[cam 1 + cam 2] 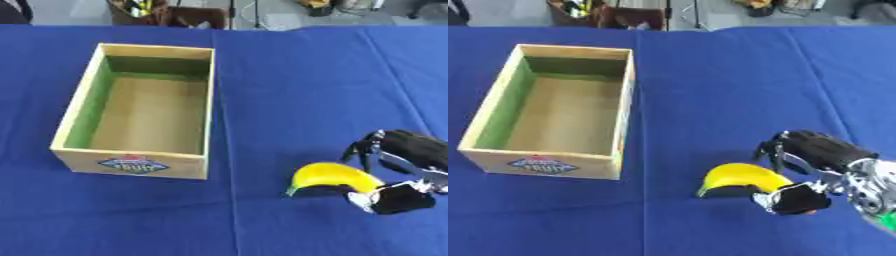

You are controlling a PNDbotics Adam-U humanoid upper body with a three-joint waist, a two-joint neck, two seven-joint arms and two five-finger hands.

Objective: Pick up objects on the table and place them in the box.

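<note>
A yellow banana (332, 176) lies on the blue cloth at the lower right, its green tip pointing left. My right hand (413, 148) reaches in from the right edge and closes over the banana's right end. Its fingers (366, 147) curl down just behind the fruit and the thumb (398, 198) presses in from the front. The open wooden box (210, 100) stands at the left, well apart from the banana. It has a green inner wall, a label on its front face, and nothing inside. My left hand shows in neither view.
The blue tablecloth (297, 80) covers the whole table. Bare cloth stretches between the box and the banana. Beyond the far edge stands dark clutter (166, 12) on the floor.
</note>
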